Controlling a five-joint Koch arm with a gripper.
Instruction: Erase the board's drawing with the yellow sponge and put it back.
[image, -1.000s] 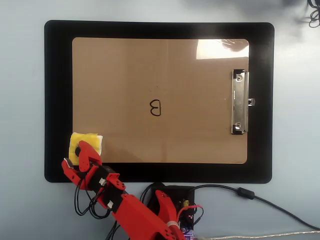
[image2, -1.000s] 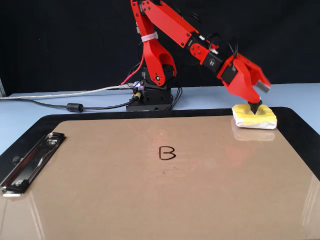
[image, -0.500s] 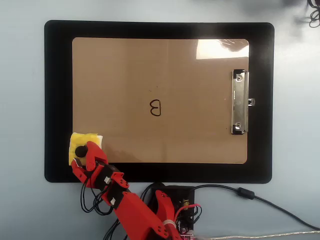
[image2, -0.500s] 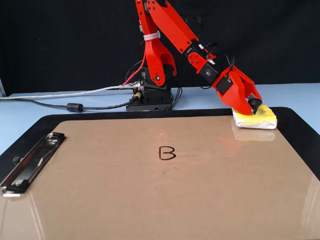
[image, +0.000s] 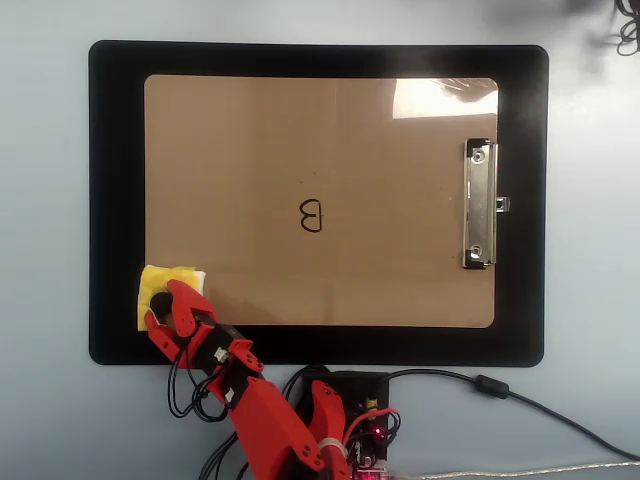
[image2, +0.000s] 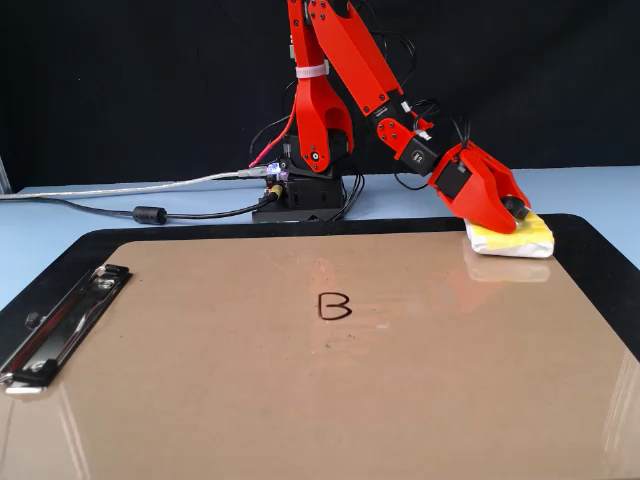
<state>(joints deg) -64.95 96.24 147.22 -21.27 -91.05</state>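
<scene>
The brown board (image: 300, 140) (image2: 300, 400) lies on a black mat (image: 115, 200), its silver clip (image: 480, 203) at the right in the overhead view. The black "B" drawing (image: 311, 216) (image2: 334, 306) sits near the board's middle. The yellow sponge (image: 160, 282) (image2: 518, 238) rests flat at the board's near-left corner in the overhead view, partly on the mat. My red gripper (image: 168, 315) (image2: 515, 208) reaches down onto it. Its jaws stand close on either side of the sponge's black knob, whose top is visible.
The arm's base (image: 340, 420) (image2: 310, 190) stands just off the mat's edge, with cables (image: 520, 400) (image2: 150, 213) trailing over the pale blue table. The clip (image2: 60, 325) is at the left in the fixed view.
</scene>
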